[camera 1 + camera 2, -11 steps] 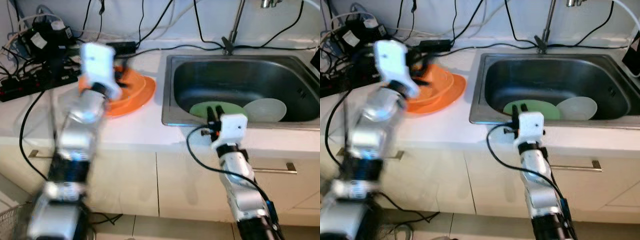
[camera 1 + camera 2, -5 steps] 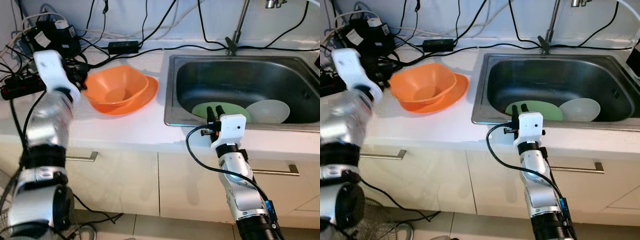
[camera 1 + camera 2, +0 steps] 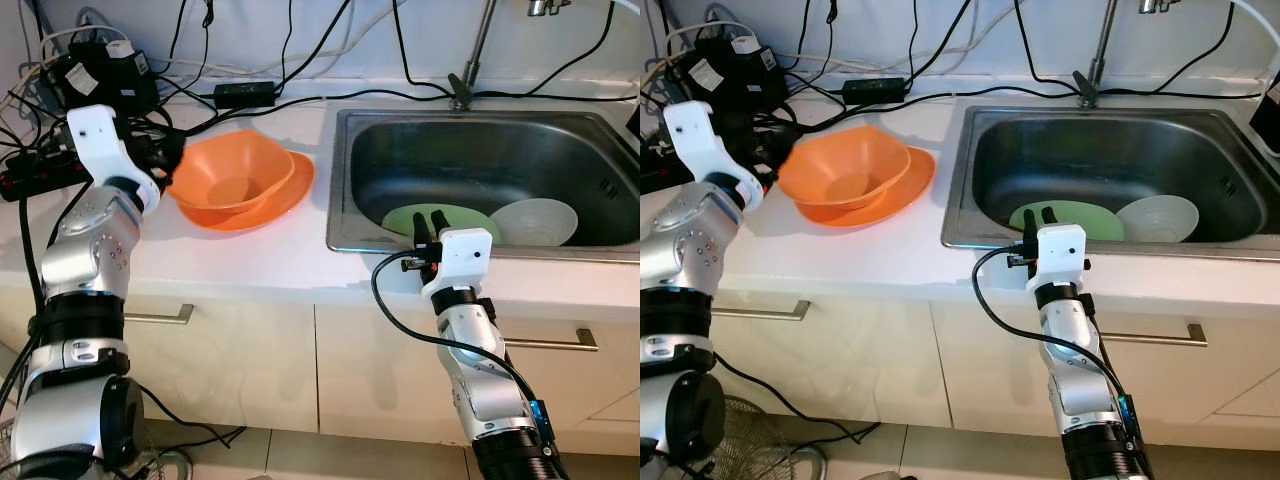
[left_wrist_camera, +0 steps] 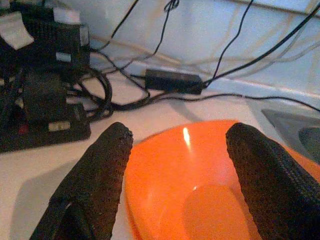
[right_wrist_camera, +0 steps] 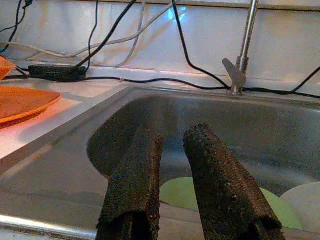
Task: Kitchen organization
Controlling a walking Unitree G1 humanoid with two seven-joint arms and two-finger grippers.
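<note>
One orange bowl [image 3: 232,175], one orange plate [image 3: 290,190], one green plate [image 3: 440,217], one white plate [image 3: 535,221], one sink [image 3: 480,160]

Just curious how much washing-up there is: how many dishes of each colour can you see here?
Orange: 2, a bowl sitting on a plate on the counter
Green: 1, a plate in the sink
White: 1, a dish in the sink
Total: 4

Silver arms, white wrists, black cables
</note>
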